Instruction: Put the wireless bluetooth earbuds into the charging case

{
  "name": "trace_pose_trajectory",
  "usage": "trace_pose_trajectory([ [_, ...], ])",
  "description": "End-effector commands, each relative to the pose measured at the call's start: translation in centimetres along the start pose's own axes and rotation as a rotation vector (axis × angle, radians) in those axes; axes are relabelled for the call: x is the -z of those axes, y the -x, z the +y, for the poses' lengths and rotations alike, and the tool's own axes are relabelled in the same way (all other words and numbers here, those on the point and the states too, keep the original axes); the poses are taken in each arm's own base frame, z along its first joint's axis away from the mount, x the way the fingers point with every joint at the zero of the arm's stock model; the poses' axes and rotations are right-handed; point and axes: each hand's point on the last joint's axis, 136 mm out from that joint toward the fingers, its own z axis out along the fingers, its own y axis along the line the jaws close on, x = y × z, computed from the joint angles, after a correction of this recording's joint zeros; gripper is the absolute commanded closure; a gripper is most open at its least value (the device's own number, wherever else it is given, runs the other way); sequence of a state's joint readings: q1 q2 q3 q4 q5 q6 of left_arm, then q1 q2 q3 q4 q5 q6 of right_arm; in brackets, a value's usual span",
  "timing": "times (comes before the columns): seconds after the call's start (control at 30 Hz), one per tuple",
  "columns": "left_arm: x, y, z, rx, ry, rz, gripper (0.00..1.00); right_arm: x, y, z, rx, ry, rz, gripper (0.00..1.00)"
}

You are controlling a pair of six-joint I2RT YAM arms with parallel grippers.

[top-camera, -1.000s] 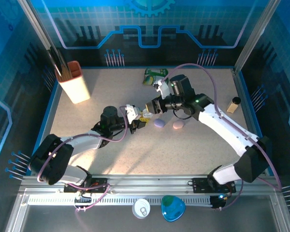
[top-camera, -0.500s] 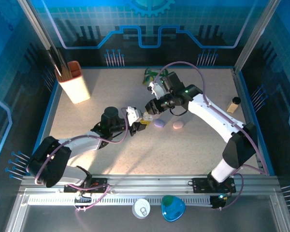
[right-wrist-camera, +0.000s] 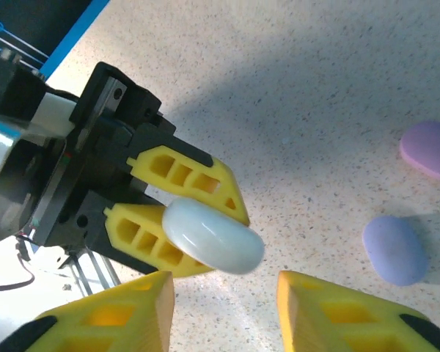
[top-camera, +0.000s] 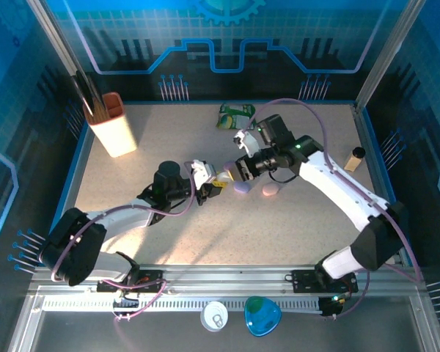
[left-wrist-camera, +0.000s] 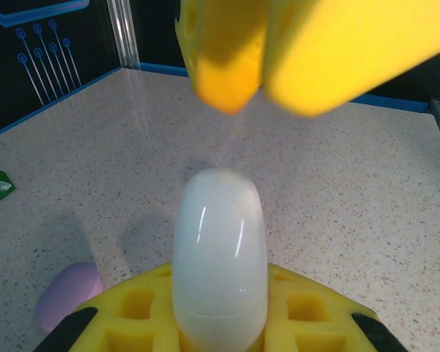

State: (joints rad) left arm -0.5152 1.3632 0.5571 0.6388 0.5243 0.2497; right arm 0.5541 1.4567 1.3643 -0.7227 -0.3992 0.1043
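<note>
— Is there any writing to read?

— Only the print on the green packet (top-camera: 235, 116) at the far edge, and it is too small to read.

— How do the arms stand?

— The left arm lies low over the speckled table (top-camera: 169, 139), reaching toward the middle. The left gripper (top-camera: 211, 186) is clamped on the white case (left-wrist-camera: 218, 249), with a ribbed yellow finger on each side. The right arm arches in from the right with its wrist bent back leftward. The right gripper (right-wrist-camera: 224, 312) faces the left one with its jaws apart, close to the case's free end.

— And the case itself?

— It is smooth, glossy and pebble-shaped, with a fine seam near the gripped end, and it is held off the table. A lilac case (top-camera: 241, 187) and a pink case (top-camera: 270, 191), both rounded and matt, lie on the table near it, not touching each other.
</note>
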Motion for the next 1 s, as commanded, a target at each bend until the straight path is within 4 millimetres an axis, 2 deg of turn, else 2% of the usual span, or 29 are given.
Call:
trace_pose_trajectory([
  [0.0, 0.4, 2.3, -0.6, -0.031, -0.039, -0.039, 0.99, 1.8, 0.7, 1.1, 0.127, 0.039, -0.100, 0.51],
  [0.17, 1.2, 3.7, -4.7, 0.021, -0.292, -0.064, 0.96, 2.4, -1.0, 3.6, 0.359, 0.149, -0.132, 0.44],
  [0.27, 2.1, 4.6, -7.1, 0.031, -0.447, -0.086, 1.00, 2.3, -2.5, 5.1, 0.517, 0.201, -0.141, 0.42],
  [0.37, 2.4, 4.9, -7.4, 0.039, -0.464, -0.088, 1.00, 2.0, -3.0, 5.7, 0.565, 0.211, -0.167, 0.44],
  [0.7, 2.4, 5.2, -7.9, 0.042, -0.489, -0.089, 1.00, 0.8, -3.6, 5.5, 0.531, 0.220, -0.116, 0.62],
  [0.83, 1.9, 4.9, -7.4, 0.063, -0.472, -0.079, 0.99, 0.4, -3.9, 6.2, 0.533, 0.254, -0.106, 0.66],
  [0.97, 1.6, 4.8, -7.1, 0.076, -0.463, -0.076, 0.99, 0.3, -4.3, 6.0, 0.533, 0.247, -0.087, 0.72],
])
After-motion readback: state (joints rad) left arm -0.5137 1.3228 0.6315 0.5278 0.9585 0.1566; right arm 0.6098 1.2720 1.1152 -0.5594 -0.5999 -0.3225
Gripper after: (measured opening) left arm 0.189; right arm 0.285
